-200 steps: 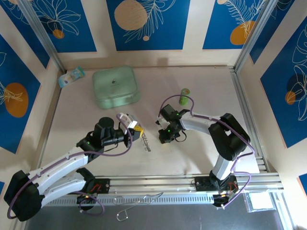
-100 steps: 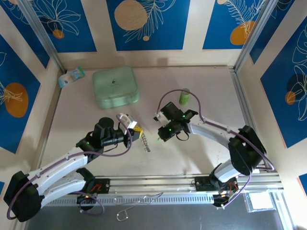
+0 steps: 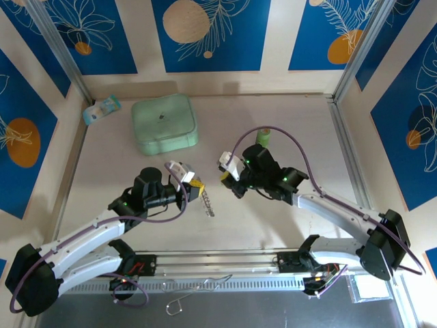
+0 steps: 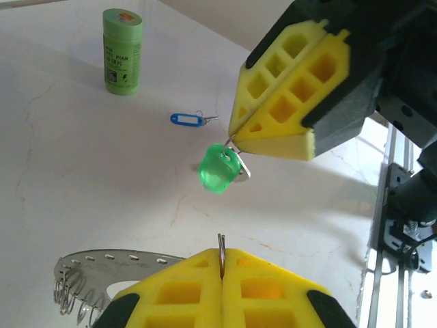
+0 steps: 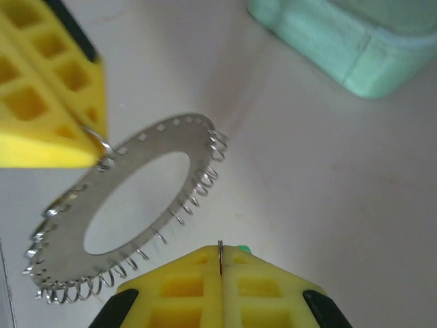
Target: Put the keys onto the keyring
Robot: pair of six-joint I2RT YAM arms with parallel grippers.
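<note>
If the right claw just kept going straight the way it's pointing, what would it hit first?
Probably the keyring, the silvery spring-edged disc the left claw holds up just ahead of the right claw and its green key. Nothing shows between them, though depth is hard to judge.

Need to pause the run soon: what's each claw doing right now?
Left claw: closed, holding the flat silvery metal keyring rimmed with wire loops.
Right claw: closed, holding the small key with a green plastic head.

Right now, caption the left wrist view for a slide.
Left gripper pinches the keyring; right gripper dangles the green key opposite; blue key lies on the table.
</note>
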